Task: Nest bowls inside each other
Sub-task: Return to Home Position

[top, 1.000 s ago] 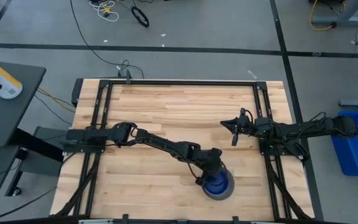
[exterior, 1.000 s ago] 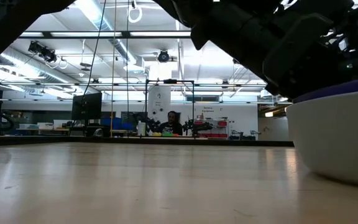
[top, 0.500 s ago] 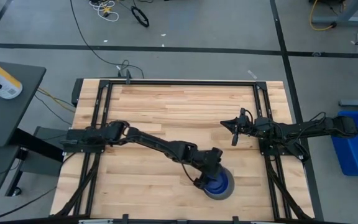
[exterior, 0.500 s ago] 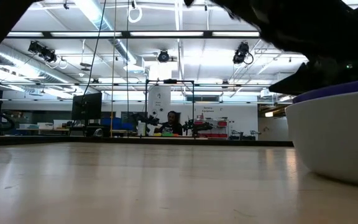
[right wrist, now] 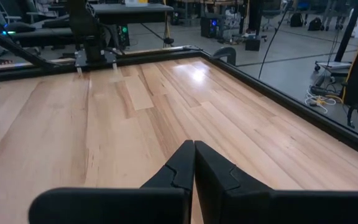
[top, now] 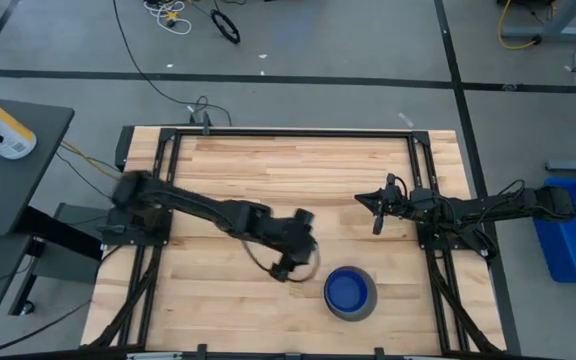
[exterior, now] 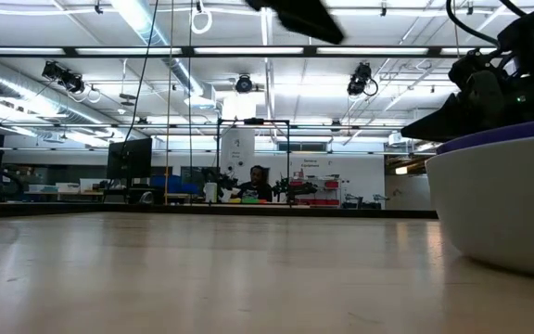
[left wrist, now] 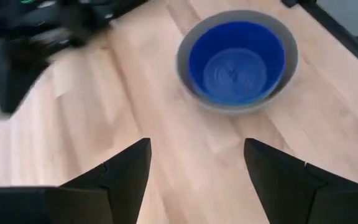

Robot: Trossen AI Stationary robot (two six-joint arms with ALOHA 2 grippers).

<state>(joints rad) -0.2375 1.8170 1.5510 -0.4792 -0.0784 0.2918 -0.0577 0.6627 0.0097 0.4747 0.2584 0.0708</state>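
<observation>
At mid-table the left gripper (top: 293, 262) is seen just left of the bowl stack (top: 350, 292) and apart from it. Its fingers (left wrist: 126, 177) are spread and nothing is held. The stack sits right of centre, near the table (top: 268, 170) edge closest to the low camera. The dark blue bowl (left wrist: 236, 59) is nested in the grey bowl (left wrist: 182, 59); no other bowls are on the table. Nesting is judged done.

For homing, the wrist should be lifted first, then drawn back leftward, so the grey rim is not clipped.

The right gripper (top: 376, 212) is parked by the right rail, fingers pressed together, empty.
</observation>
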